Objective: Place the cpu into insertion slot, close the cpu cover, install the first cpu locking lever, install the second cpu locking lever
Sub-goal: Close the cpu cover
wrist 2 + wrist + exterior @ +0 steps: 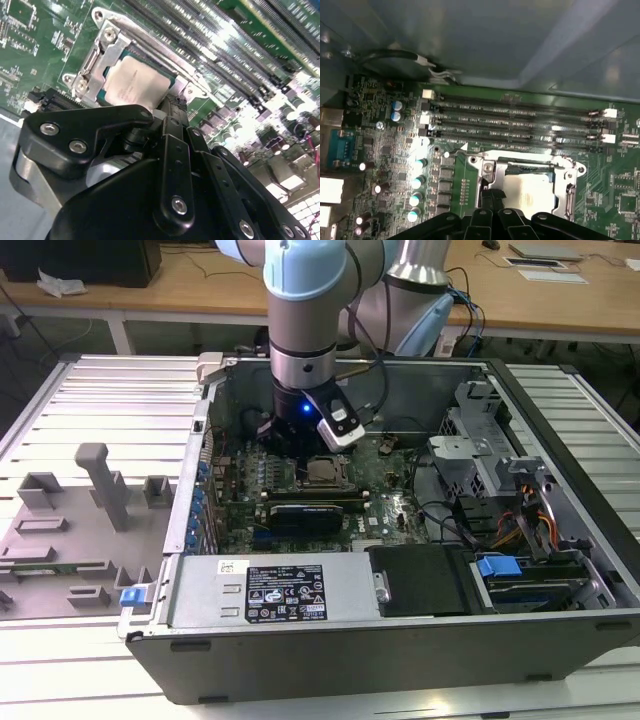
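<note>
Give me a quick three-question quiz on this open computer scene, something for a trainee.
1. True or false: the cpu lies in its socket, with the cpu cover framing it.
2. The gripper hangs nearest to: A the cpu, B the drive bay, C the power supply.
3. In the exterior view, on which side of the computer case does the grey fixture tray lie?
Key: 1 true; 2 A; 3 the exterior view's left.
</note>
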{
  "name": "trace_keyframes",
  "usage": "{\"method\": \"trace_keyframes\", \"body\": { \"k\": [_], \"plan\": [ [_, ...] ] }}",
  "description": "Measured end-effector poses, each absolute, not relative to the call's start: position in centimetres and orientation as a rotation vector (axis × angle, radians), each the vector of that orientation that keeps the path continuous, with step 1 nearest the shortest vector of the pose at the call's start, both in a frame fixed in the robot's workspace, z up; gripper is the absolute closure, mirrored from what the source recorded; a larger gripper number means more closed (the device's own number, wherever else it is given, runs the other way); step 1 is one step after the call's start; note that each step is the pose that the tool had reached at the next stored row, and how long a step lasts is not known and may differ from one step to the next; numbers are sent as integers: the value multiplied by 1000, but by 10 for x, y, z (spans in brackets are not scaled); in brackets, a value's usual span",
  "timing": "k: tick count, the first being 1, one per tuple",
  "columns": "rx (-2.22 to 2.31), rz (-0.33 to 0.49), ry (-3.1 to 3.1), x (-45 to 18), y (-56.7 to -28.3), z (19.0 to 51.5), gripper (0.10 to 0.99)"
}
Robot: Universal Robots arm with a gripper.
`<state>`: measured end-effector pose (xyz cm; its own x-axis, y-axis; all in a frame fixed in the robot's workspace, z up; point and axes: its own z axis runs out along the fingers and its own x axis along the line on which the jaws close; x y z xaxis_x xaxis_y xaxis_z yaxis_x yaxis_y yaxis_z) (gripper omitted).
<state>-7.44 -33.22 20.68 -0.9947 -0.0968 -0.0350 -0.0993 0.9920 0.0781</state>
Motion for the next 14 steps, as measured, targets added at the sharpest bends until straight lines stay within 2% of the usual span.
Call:
{"method": "trace_keyframes", "body": {
  "k": [14],
  "plan": [
    [-153,136,3104,-68,-333,211,980]
  ]
}}
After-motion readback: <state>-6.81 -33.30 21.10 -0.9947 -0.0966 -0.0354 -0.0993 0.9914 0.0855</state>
